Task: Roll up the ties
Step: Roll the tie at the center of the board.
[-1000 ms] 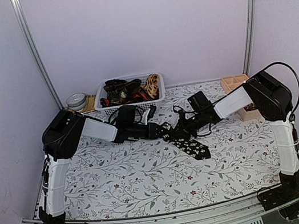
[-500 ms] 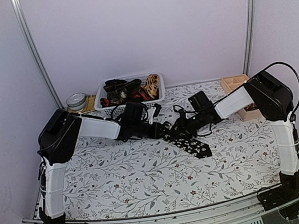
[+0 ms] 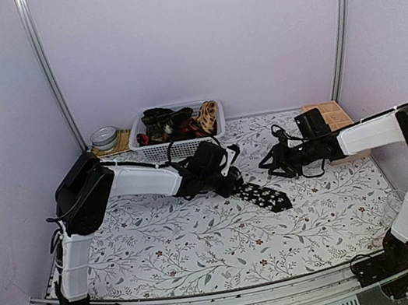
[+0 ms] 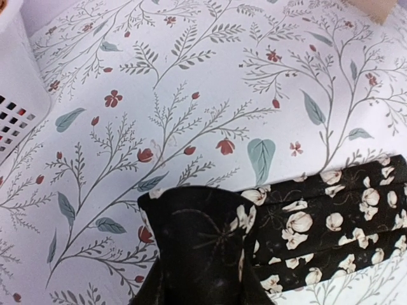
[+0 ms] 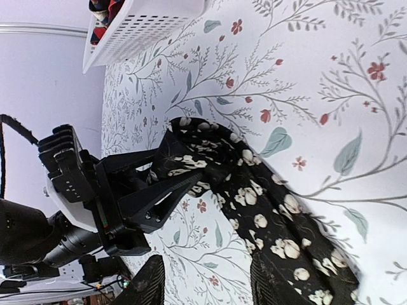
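A black tie with pale flower specks (image 3: 264, 196) lies slanting on the flowered tablecloth at mid-table. My left gripper (image 3: 230, 183) is shut on its upper end. In the left wrist view the cloth (image 4: 305, 222) folds over and hides the fingers. In the right wrist view the left gripper (image 5: 166, 185) clamps the tie's (image 5: 267, 216) bunched end. My right gripper (image 3: 271, 166) is open and empty, a little right of the tie. Its fingers (image 5: 149, 286) stand wide apart above the cloth.
A white basket (image 3: 179, 148) with more rolled and loose ties stands at the back centre, and shows in the wrist views (image 4: 13, 82) (image 5: 146, 28). A wooden box (image 3: 323, 111) sits at the back right. A stack of bowls sits at the back left.
My right gripper has let go of the tie and drawn back to the right. My left gripper has stayed almost in place with the tie's end in it.
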